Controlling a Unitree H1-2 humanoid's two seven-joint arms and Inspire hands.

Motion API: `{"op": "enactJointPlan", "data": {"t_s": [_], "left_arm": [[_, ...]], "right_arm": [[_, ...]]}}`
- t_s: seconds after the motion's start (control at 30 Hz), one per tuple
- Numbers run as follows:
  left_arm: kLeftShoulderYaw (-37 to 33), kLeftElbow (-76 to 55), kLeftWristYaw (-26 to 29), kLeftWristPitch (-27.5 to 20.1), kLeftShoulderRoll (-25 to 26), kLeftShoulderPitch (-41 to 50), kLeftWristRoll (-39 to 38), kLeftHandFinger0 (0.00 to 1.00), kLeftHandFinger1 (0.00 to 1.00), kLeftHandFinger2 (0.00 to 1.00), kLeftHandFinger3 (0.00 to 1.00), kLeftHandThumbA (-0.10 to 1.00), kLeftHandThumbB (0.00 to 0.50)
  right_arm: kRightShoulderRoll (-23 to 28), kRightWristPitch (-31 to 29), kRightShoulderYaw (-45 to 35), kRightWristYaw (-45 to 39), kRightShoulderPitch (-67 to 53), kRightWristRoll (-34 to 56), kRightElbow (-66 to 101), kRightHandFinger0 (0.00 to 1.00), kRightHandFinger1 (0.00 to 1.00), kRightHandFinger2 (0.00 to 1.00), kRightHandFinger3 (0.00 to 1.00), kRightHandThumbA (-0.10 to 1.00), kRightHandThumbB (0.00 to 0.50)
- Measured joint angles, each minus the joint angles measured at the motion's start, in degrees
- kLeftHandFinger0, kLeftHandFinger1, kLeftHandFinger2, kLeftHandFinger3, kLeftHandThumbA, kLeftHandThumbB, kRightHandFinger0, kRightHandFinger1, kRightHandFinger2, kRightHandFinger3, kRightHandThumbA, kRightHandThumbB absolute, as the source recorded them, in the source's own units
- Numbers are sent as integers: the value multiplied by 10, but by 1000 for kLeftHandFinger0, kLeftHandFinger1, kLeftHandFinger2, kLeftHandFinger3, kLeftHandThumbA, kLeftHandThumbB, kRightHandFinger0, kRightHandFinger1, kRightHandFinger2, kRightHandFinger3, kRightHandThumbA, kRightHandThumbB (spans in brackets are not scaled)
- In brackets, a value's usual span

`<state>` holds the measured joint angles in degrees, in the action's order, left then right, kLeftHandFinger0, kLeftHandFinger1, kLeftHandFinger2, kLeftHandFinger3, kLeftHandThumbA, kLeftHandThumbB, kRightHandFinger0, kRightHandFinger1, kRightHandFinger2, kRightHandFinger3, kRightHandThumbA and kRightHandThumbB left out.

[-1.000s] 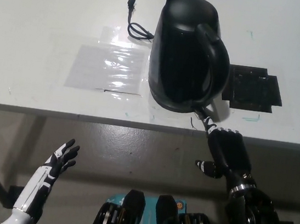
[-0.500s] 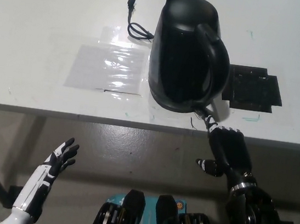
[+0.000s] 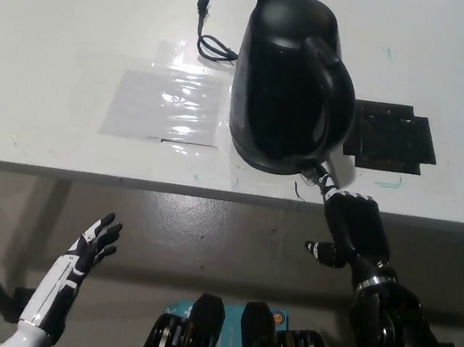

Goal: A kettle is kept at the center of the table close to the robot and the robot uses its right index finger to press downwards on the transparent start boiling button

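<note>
1. A white table (image 3: pixel 80 25) fills the upper part of the head view; its near edge runs beneath the right hand's knuckles, and a grey floor (image 3: pixel 207 230) lies below and around both hands.
2. One clear plastic sheet (image 3: pixel 168 105) lies flat on the table, well to the left of the right hand and beyond the left hand (image 3: pixel 94 245).
3. One black mat (image 3: pixel 391 136) lies on the table just beyond the right hand, beside the kettle.
4. One black kettle (image 3: pixel 287 82) stands upright on the table directly ahead of the right hand, its handle turned toward that hand; its lid is closed, so any contents cannot be seen.
5. One black cord (image 3: pixel 211 38) curls on the table at the kettle's far left side, well away from both hands.
6. The right hand is mostly curled, with one fingertip (image 3: pixel 321 178) stretched forward to the base of the kettle's handle; whether it touches the button cannot be told.
7. The left hand is held in the air at about table height, in front of the near edge, fingers spread and holding nothing.
</note>
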<state>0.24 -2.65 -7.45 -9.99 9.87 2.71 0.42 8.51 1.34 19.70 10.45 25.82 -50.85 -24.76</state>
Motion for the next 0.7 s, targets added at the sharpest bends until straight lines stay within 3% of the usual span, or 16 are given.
{"op": "enactJointPlan", "data": {"t_s": [0.6,0.7], "left_arm": [[1,-11,-1,2,0,-1,-6,1000,1000,1000,1000,1000,293],[1,-12,-1,2,0,-4,-10,1000,1000,1000,1000,1000,301]], "right_arm": [[0,0,24,26,11,2,-32,0,0,7,1000,985,215],[1,2,30,28,17,2,-41,0,0,42,1000,1000,211]]}}
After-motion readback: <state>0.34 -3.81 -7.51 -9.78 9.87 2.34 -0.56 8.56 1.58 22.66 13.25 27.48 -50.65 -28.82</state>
